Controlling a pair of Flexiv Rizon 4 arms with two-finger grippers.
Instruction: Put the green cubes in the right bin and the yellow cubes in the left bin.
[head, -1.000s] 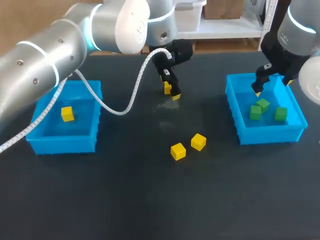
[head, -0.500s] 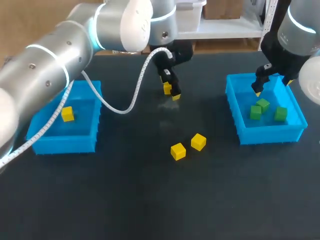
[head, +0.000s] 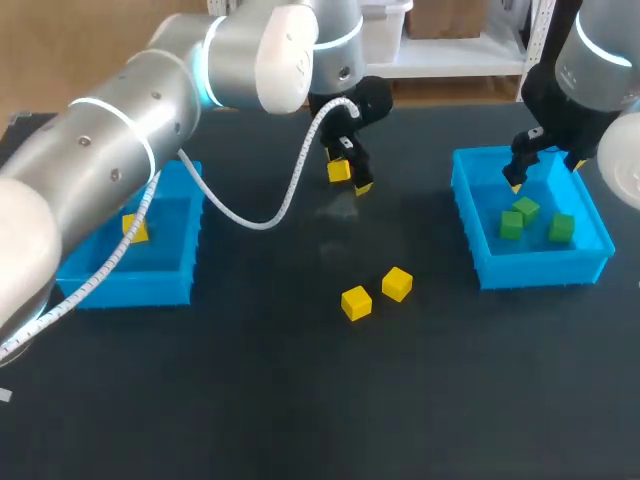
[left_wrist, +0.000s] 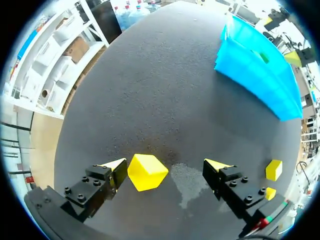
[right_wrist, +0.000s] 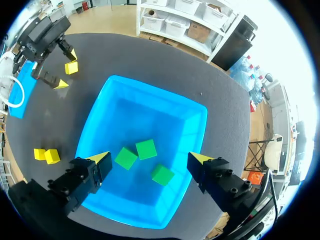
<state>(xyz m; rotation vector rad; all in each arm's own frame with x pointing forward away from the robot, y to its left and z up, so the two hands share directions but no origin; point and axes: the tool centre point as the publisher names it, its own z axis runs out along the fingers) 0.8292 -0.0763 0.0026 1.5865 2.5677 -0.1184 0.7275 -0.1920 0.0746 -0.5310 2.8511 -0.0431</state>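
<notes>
One yellow cube (left_wrist: 146, 171) sits between the spread fingers of the left end effector (left_wrist: 166, 165), tight against one fingertip, clear gap to the other: nothing pinched yet. Best play, I'd say: centre up, close squarely on two flat faces, then carry it to the left bin (head: 130, 285), well off to the side. Two more yellow cubes (head: 357, 302) wait farther out on the surface (head: 300, 400). The right end effector (right_wrist: 150, 158) hangs spread and empty over the right bin (right_wrist: 150, 95), green cubes (right_wrist: 146, 149) beneath.
</notes>
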